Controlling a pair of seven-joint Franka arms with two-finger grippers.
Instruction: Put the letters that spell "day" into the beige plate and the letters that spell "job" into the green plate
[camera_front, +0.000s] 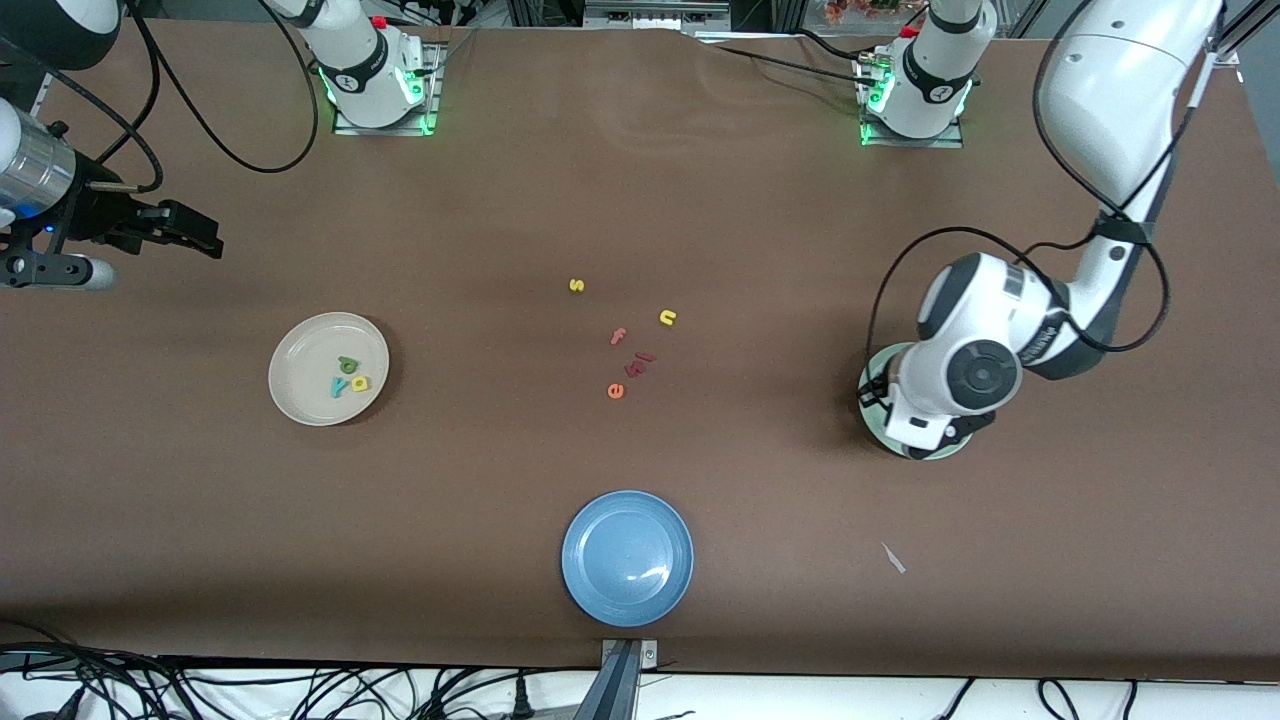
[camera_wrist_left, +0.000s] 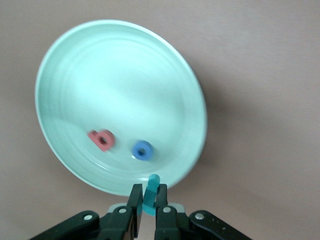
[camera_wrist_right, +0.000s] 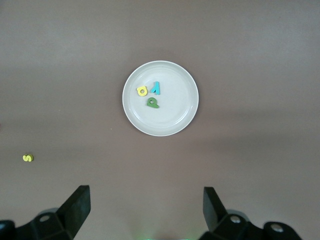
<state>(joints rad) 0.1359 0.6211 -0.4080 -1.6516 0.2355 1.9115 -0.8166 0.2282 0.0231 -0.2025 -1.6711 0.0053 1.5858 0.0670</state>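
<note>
- Teal hooked foam j (camera_wrist_left: 151, 196) sits clamped in our left gripper (camera_wrist_left: 148, 207) over the pale mint-green plate (camera_wrist_left: 75, 65), mostly hidden under the arm.
- Our right gripper (camera_wrist_right: 145, 210) waits, fingers apart, high over the table.

Lighting even and bright, from overhead. Soft shadows lie beside the beige plate (camera_front: 329, 369) and under the left arm. A glare spot marks the blue plate (camera_front: 627, 558). The green plate (camera_wrist_left: 75, 65) appears slightly blurred (left wrist view); the surface (camera_front: 640, 200) is matte.
</note>
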